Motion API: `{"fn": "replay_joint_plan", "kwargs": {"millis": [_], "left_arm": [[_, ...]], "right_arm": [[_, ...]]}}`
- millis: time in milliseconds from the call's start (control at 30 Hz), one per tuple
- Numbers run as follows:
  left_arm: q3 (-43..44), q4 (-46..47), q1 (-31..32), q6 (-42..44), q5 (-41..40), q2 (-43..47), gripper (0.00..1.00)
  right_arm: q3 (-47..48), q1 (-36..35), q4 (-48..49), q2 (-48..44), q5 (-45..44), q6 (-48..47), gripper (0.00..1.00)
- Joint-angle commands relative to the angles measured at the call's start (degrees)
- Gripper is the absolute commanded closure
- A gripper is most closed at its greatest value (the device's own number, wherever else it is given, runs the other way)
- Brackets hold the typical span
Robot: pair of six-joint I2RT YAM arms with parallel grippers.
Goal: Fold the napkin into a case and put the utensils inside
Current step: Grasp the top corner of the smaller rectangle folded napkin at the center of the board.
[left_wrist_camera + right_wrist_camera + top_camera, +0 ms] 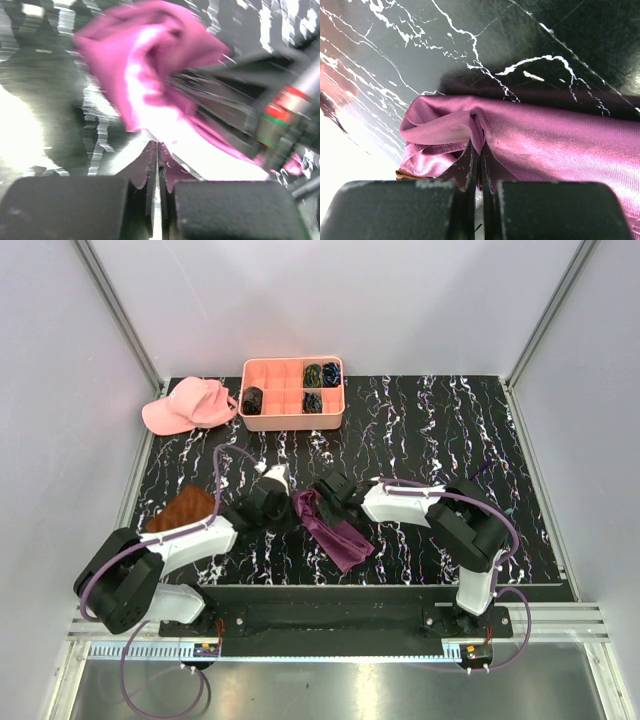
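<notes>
The magenta napkin (340, 535) lies bunched and partly folded on the black marbled table, between my two grippers. My right gripper (320, 500) reaches in from the right and is shut on a fold of the napkin (545, 140); the cloth is pinched between its tips (481, 147). My left gripper (288, 508) sits at the napkin's left edge. In the blurred left wrist view its jaws (158, 145) stand together with no cloth seen between them, and the napkin (150, 60) lies just beyond the tips. The utensils seem to lie at the right side of the table.
A rust-brown cloth (180, 508) lies left of the left arm. At the back stand a pink tray (262, 422) holding dark coiled bundles and a pink cap (188, 405). Grey walls close the table on three sides.
</notes>
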State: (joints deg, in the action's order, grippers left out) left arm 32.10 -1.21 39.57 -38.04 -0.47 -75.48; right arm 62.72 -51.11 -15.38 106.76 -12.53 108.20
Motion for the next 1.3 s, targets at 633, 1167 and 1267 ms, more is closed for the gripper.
{"fn": "replay_joint_plan", "kwargs": {"millis": [633,1167,1267], "left_arm": [[6.9,-1.5,-8.2,2.2,-0.7,-7.2,1.0],[13.8,-2.0,-8.9,3.6,6.9,-10.7,1.0],[14.5,0.0,-8.9,3.8,8.5,-13.2,1.0]], "right_arm": [[6.6,-0.4,-5.2,-3.9,-6.4,-19.2,0.92],[11.2,-0.1,-7.8,-3.2,-8.3,-26.6,0.91],[12.5,-0.1,-9.1,-2.7,-8.6,-28.3,0.91]]}}
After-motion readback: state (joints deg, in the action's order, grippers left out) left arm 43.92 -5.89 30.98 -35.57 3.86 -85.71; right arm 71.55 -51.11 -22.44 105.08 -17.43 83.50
